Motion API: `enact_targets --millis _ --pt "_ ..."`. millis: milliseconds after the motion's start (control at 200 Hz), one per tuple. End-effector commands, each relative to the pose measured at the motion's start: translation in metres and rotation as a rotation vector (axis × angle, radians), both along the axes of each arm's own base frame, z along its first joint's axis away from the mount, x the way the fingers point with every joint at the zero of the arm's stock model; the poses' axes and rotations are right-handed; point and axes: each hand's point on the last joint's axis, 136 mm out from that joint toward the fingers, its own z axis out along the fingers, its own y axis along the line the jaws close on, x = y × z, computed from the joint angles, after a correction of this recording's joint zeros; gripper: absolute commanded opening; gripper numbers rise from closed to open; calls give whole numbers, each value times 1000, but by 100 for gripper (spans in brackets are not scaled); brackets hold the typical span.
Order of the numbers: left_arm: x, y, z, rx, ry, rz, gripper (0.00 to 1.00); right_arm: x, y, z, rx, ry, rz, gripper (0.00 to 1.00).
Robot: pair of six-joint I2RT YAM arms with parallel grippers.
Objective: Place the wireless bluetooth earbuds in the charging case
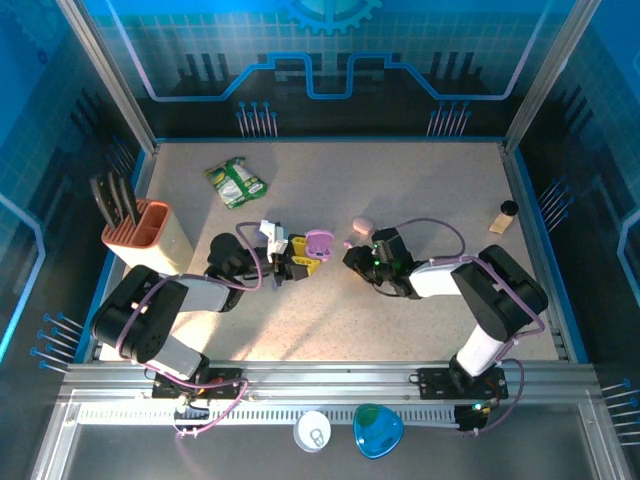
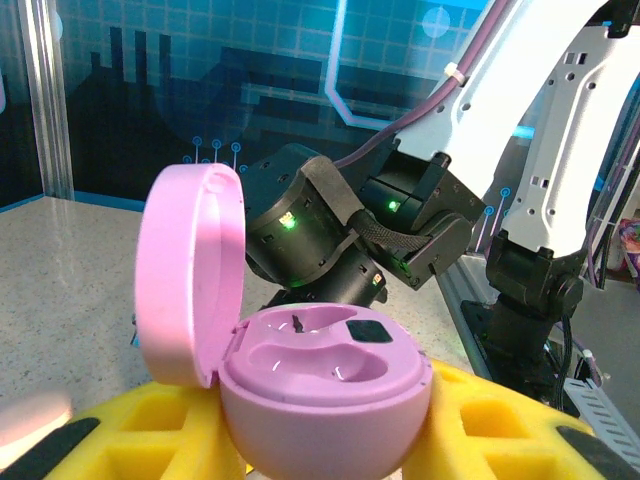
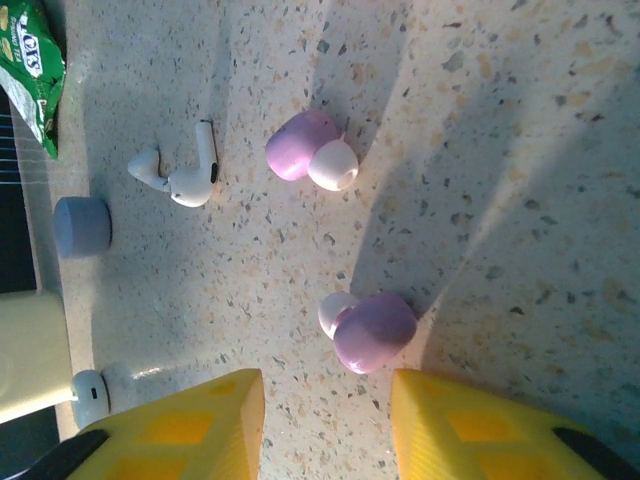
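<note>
Case [image 2: 325, 385]: is sitting open between the yellow fingers [image 2: 480, 410], with its lid [image 2: 190, 275] standing up on the left and its two moulded wells facing up, bare.
Left claw [image 1: 305, 258]: is clamping the case from both sides, partly closed around it and holding it well above the worktop [image 1: 430, 180].
Right claw [image 3: 325, 395]: is hanging low over the worktop with its two yellow fingers apart and nothing between them.
Near bud [image 3: 372, 330]: is lying on the worktop just beyond the gap between the right claw's fingertips, purple with a pale tip, touching neither finger.
Far bud [image 3: 308, 152]: is lying farther out on the worktop, also purple with a pale tip, well apart from the near bud.
White bud [image 3: 188, 182]: is resting to the left of the far bud, its stem pointing away from the claw.
Small white bud [image 3: 90, 398]: is lying by the left yellow finger, near a cream-coloured object.
Disc [image 3: 82, 225]: blue-grey, is sitting between the two white buds.
Packet [image 3: 35, 70]: green, is lying at the far left corner of the right wrist view.
Arms: are meeting at mid-worktop, the claws facing each other with the case near the right claw.
</note>
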Motion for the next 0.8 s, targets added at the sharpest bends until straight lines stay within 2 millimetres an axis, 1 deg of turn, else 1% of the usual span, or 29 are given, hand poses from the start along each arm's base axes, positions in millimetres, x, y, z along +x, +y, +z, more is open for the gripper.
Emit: enact_targets --millis 0,180,405,550,625,655,795 --pt "-4 2 4 -6 -47 -8 36 21 -3 -3 1 -28 -36 40" --pt "-3 2 4 -6 -46 -11 36 27 -3 -6 -3 -23 -36 40" --pt "-3 1 3 -4 -46 -14 36 35 -5 -1 -68 -33 -13 39" --pt "-2 1 2 -3 -47 -12 37 35 -13 1 -135 -22 -18 39" --pt "-2 1 2 -3 -47 -13 37 38 -13 5 -142 -33 -22 39" --pt "-2 1 2 -3 -48 -13 37 34 -15 1 -158 -7 -21 39" --pt "-2 1 2 -2 -50 -13 37 36 -12 2 -154 0 -16 39"
